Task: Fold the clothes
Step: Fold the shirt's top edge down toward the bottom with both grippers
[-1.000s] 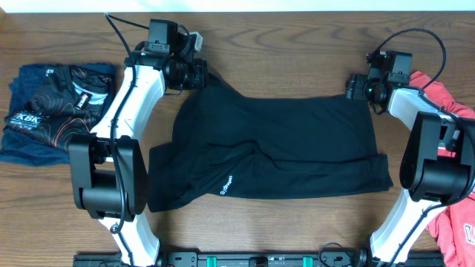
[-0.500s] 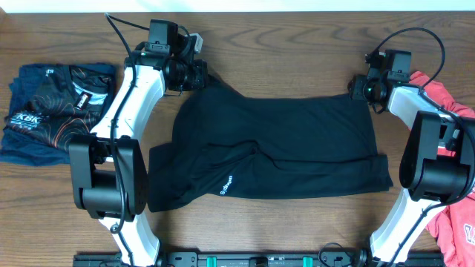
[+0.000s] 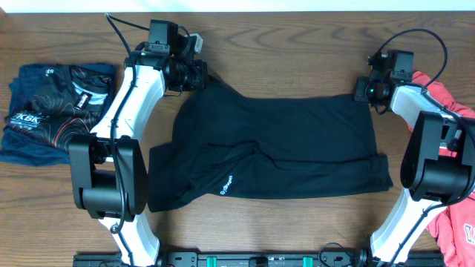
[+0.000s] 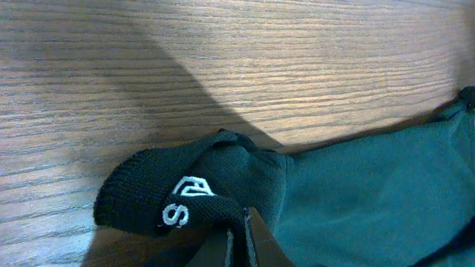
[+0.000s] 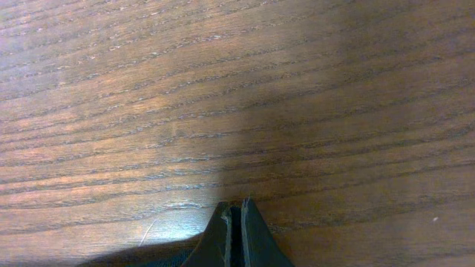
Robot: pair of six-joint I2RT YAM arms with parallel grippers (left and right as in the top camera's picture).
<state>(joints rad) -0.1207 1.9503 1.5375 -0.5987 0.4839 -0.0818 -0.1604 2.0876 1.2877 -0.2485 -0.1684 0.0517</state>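
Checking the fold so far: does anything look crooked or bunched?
Yes. The plain black fabric shirt lies unevenly: its lower layer juts out at the near left, a crease bunches above the small white logo, and its far-left corner is crumpled in the shut left gripper.

Black shirt (image 3: 297, 141) spread flat at centre, near edge doubled into a band, sleeve trailing near-left, small white logo (image 3: 228, 183) uppermost, far-left corner bunched, coral-red shirt (image 3: 459, 226) crumpled at right, dark patterned shirt (image 3: 52, 111) folded at left.
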